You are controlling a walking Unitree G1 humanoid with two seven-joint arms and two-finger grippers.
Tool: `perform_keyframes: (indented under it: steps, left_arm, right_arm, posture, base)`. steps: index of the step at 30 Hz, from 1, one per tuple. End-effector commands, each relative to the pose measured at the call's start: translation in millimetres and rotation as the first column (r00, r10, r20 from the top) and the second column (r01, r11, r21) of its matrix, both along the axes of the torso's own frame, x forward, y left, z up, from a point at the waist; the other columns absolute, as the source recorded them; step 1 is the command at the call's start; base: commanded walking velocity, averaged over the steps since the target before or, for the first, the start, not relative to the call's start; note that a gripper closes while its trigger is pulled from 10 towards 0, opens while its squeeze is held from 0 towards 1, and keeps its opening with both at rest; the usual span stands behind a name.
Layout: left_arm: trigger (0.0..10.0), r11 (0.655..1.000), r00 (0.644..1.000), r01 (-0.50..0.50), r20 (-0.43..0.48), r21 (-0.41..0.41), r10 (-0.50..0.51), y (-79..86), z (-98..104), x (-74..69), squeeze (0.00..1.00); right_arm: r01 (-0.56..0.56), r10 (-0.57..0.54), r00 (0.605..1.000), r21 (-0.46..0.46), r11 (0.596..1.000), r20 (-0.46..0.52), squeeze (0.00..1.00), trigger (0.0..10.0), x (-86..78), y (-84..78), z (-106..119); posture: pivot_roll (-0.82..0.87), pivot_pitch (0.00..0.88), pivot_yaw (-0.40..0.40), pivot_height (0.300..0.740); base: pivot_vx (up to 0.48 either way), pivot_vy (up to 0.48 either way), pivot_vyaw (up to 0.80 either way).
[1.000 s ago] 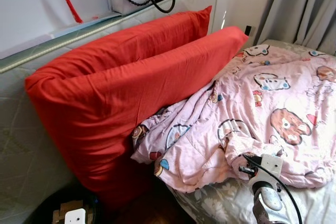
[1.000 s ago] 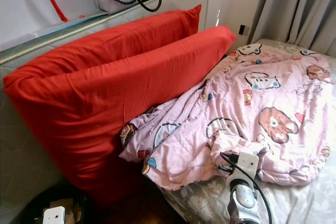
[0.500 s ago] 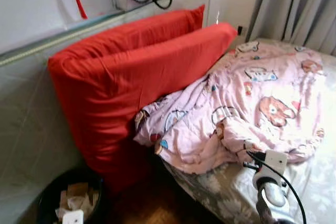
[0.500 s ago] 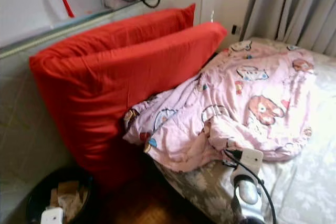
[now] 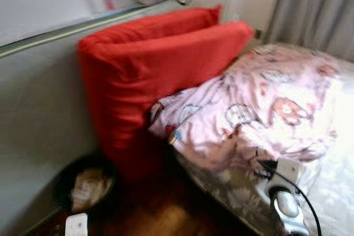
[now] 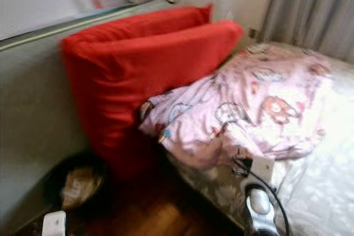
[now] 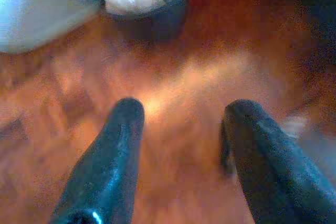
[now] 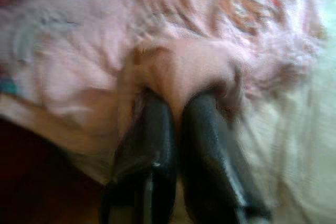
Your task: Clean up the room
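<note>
Right gripper (image 8: 181,103) pinching rumpled pink cartoon-print quilt (image 5: 265,103), left gripper (image 7: 181,114) spread over wooden floor (image 7: 173,77); likely next: pulling quilt straight.

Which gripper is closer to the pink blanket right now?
The right gripper; it is shut on a fold of the pink blanket. The left gripper hangs open over the wooden floor beside the bed.

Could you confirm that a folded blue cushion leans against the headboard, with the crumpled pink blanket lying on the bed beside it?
Not quite: the folded cushion is red, not blue, as the left eye view shows. The rest holds: it leans against the headboard, and the crumpled pink blanket lies on the bed beside it.
</note>
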State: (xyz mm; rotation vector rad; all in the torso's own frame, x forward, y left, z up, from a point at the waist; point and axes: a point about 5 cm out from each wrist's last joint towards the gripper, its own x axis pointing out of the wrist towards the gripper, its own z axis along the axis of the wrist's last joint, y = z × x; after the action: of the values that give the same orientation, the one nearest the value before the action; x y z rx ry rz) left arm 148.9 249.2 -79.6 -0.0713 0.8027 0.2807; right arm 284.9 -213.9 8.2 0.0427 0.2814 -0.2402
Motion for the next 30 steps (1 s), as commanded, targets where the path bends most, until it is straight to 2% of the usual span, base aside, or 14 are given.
perform_keyframes:
  steps: [1,8,16,19,23,25,30]
  left_arm:
    - [10.0,1.0,1.0,0.001,-0.019,0.006,-0.001,2.0,-1,-3.0,0.0]
    - [10.0,1.0,1.0,0.003,-0.023,0.005,-0.002,1.0,-2,-3.1,0.0]
    - [10.0,1.0,1.0,0.003,-0.023,0.003,-0.003,0.6,-2,-3.4,0.0]
    - [10.0,1.0,1.0,0.003,-0.022,0.002,-0.003,0.6,-2,-3.4,0.0]
    - [10.0,1.0,1.0,0.017,-0.024,0.004,-0.017,-0.1,-2,-3.0,0.0]
    - [10.0,0.999,0.999,0.032,-0.025,0.006,-0.032,-0.9,-2,-2.7,0.0]
    - [10.0,0.999,0.999,0.039,-0.023,0.003,-0.039,-4.2,-2,-1.7,0.0]
  right_arm:
    - [0.007,-0.007,1.0,-0.011,1.0,0.009,0.0,10.0,-3.5,-3.2,-1]
    - [0.03,-0.028,0.998,-0.043,0.999,0.062,0.0,10.0,1.1,-6.8,8]
    - [0.093,-0.077,0.986,-0.103,0.99,0.15,0.0,10.0,6.7,-14.1,23]
    - [0.142,-0.12,0.979,-0.13,0.981,0.163,0.0,10.0,4.1,-19.5,24]
    - [0.193,-0.166,0.972,-0.157,0.968,0.168,0.0,10.0,-1.5,-25.5,23]
    - [0.184,-0.157,0.974,-0.165,0.969,0.165,0.0,10.0,-4.7,-24.6,20]
    - [0.158,-0.149,0.987,-0.172,0.972,0.062,0.0,10.0,-20.1,-19.9,0]
  posture:
    - [0.1,0.0,0.033,0.74]
    - [0.1,0.0,0.031,0.74]
    - [0.1,0.0,0.031,0.74]
    - [0.1,0.0,0.03,0.74]
    - [0.1,0.0,0.027,0.74]
    - [0.1,0.0,0.027,0.74]
    - [0.1,0.0,0.023,0.74]
  base:
    - [0.0,0.0,0.0]
    - [0.0,0.0,0.0]
    - [0.0,0.0,0.0]
    - [0.0,0.0,0.0]
    - [0.0,0.0,0.0]
    - [0.0,0.0,0.0]
    - [0.0,0.0,0.0]
